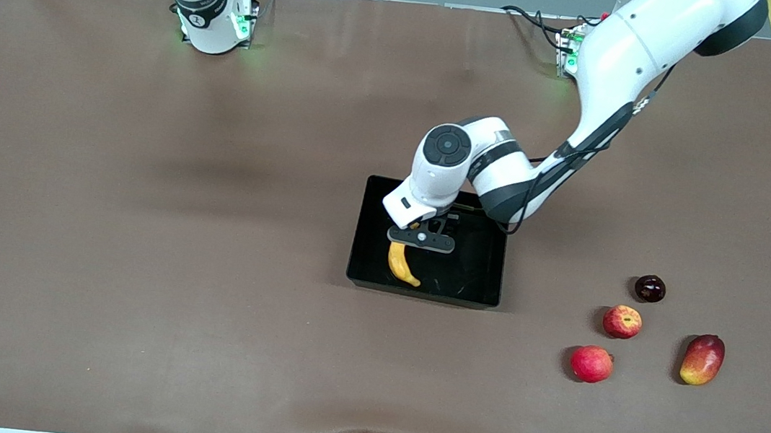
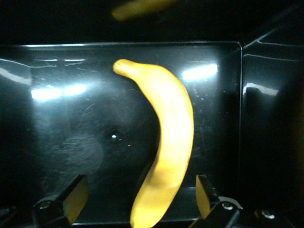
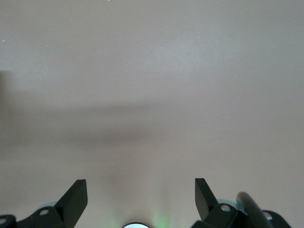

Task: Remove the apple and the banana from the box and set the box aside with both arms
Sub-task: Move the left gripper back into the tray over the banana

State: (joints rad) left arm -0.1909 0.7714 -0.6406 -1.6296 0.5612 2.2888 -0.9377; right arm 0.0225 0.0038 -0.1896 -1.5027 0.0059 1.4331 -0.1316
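The black box (image 1: pixel 420 294) stands at the middle of the table. The yellow banana (image 1: pixel 403 265) lies inside it, by the wall toward the right arm's end. My left gripper (image 1: pixel 420 241) hangs low over the box, open, with its fingers on either side of one end of the banana and not touching it. In the left wrist view the banana (image 2: pixel 171 137) runs between the open fingers (image 2: pixel 76 197) on the box floor (image 2: pixel 85 133). The red apple with yellowish patches (image 1: pixel 622 321) sits on the table toward the left arm's end. My right gripper (image 3: pixel 141 194) is open and empty over bare table.
Beside the apple lie a round red fruit (image 1: pixel 591 363), a red and yellow mango (image 1: pixel 702 359) and a small dark fruit (image 1: pixel 649 288). The right arm's base (image 1: pixel 212 15) stands at the table's back edge; that arm waits, its hand at the left edge of the front view.
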